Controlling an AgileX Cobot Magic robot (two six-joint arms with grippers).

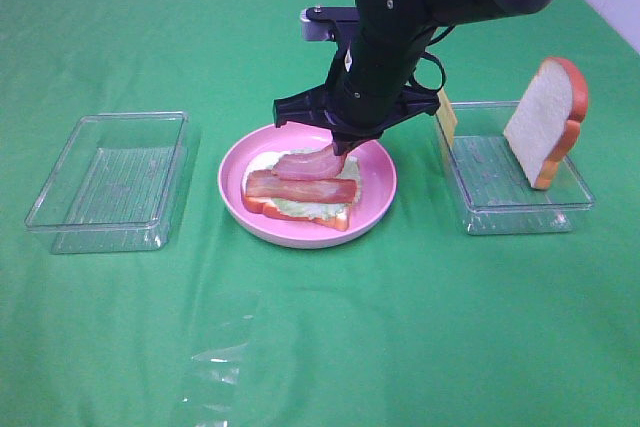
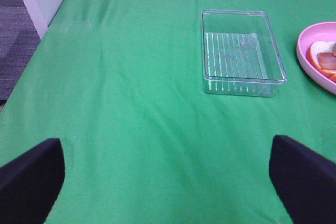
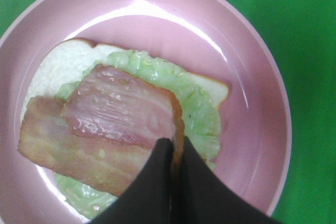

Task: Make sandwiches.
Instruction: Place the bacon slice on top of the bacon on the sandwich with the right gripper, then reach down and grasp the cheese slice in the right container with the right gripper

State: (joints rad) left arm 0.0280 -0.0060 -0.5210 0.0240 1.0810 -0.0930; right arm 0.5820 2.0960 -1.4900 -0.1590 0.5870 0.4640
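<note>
The right gripper (image 1: 343, 147), jaws pinched tight on one end of a bacon strip (image 1: 308, 163), hangs over the pink plate (image 1: 232, 162). A bread slice (image 1: 300, 213), lettuce (image 3: 202, 106) and a first strip (image 1: 300, 189) are already stacked there. In the high view the held strip trails from the fingertips toward 8 o'clock, its free end low over the first strip and perhaps touching it. Done well, the release would come only once the strip lies flat beside its twin, on the 12 o'clock half of the lettuce, without dragging the layers beneath. A second bread slice (image 1: 545, 117) and a cheese square (image 1: 446, 117) wait in the clear tray (image 1: 520, 215) at the plate's 3 o'clock. The left gripper (image 2: 168, 177) idles wide open, holding nothing, over the green cloth (image 2: 131, 103) near the empty tray (image 1: 110, 185) at the plate's 9 o'clock.
</note>
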